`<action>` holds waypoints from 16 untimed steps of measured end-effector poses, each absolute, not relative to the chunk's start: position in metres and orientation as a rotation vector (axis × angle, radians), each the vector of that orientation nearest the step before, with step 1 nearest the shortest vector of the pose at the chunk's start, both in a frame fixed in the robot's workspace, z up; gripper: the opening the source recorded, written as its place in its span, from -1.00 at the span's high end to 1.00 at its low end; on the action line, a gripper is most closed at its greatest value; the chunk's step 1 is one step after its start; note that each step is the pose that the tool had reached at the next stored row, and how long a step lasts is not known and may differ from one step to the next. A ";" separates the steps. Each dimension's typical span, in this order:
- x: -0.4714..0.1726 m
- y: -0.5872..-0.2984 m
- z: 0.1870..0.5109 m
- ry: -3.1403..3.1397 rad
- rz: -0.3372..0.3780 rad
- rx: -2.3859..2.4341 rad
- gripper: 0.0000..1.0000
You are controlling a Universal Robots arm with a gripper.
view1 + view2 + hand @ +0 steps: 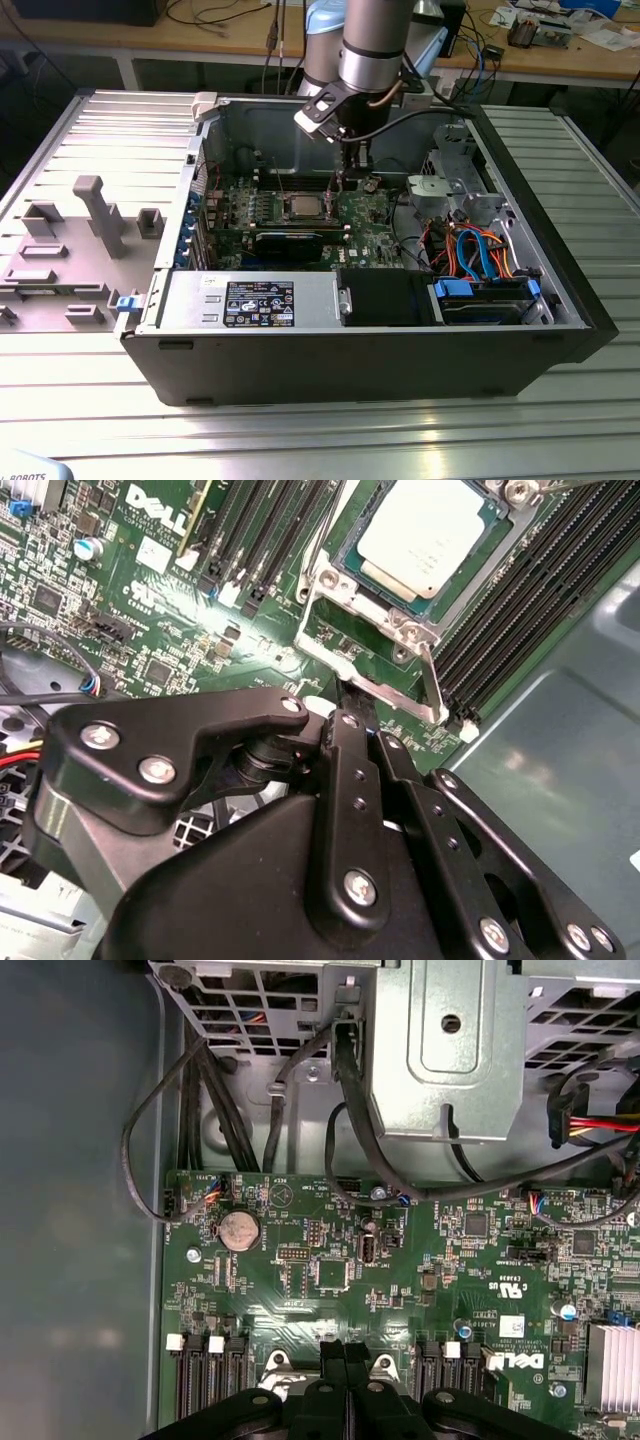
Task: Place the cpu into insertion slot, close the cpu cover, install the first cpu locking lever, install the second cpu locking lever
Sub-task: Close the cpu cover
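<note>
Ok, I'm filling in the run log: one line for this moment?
cpu: seated, top showing | cpu cover: open, up beside cpu | gripper: shut, low at cover's edge

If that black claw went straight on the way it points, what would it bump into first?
Most likely the silvery edge of the cpu cover, right at the tips of the gripper, though depth is hard to judge.

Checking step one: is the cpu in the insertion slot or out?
In. The cpu lies flat within the insertion slot, its silvery rim around it.

Computer case (350, 360), coin battery (239, 1230), blue cables (482, 250)
</note>
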State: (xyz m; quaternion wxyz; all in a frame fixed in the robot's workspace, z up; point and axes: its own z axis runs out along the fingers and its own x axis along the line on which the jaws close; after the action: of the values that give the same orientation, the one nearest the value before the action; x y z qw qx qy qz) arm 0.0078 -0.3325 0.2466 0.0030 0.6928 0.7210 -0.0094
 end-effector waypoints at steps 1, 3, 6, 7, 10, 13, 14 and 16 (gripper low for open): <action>0.007 -0.333 0.247 2.261 -0.030 2.172 0.79; 0.006 -0.333 0.247 2.261 -0.030 2.172 0.79; 0.005 -0.333 0.247 2.261 -0.030 2.172 0.79; 0.004 -0.333 0.247 2.261 -0.029 2.172 0.79; 0.003 -0.333 0.247 2.261 -0.030 2.172 0.79; 0.002 -0.333 0.247 2.261 -0.030 2.172 0.79; 0.002 -0.333 0.247 2.261 -0.030 2.172 0.79; 0.001 -0.333 0.247 2.261 -0.029 2.172 0.79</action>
State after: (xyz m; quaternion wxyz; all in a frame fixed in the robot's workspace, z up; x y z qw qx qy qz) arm 0.0012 -0.3326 0.2467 0.0030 0.6929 0.7210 -0.0094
